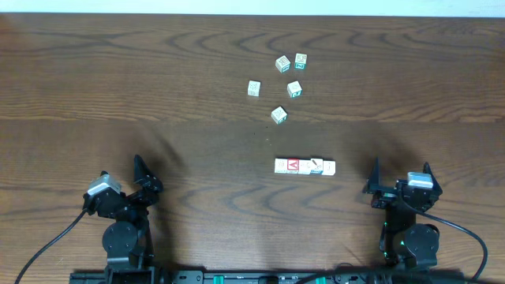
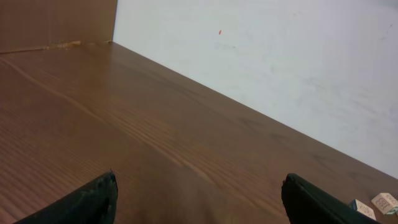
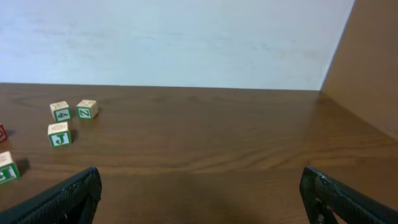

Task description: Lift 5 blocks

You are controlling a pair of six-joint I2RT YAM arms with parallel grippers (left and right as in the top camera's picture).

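Several pale wooden blocks lie on the brown table. A loose group sits far of centre: one block [image 1: 282,64], a second [image 1: 301,60] and a third [image 1: 278,115] among them. Nearer, a tight row of blocks [image 1: 304,166] includes one with a red "A" [image 1: 292,165]. My left gripper [image 1: 148,177] rests open at the near left, well away from all of them. My right gripper [image 1: 400,175] rests open at the near right, beside the row. In the right wrist view the gripper [image 3: 199,180] holds nothing, and a "J" block [image 3: 59,134] lies far left. The left gripper [image 2: 199,186] is also empty.
A white wall [image 3: 174,37] rises behind the table's far edge. Two blocks [image 2: 373,205] show at the lower right corner of the left wrist view. Cables trail from both arm bases at the near edge.
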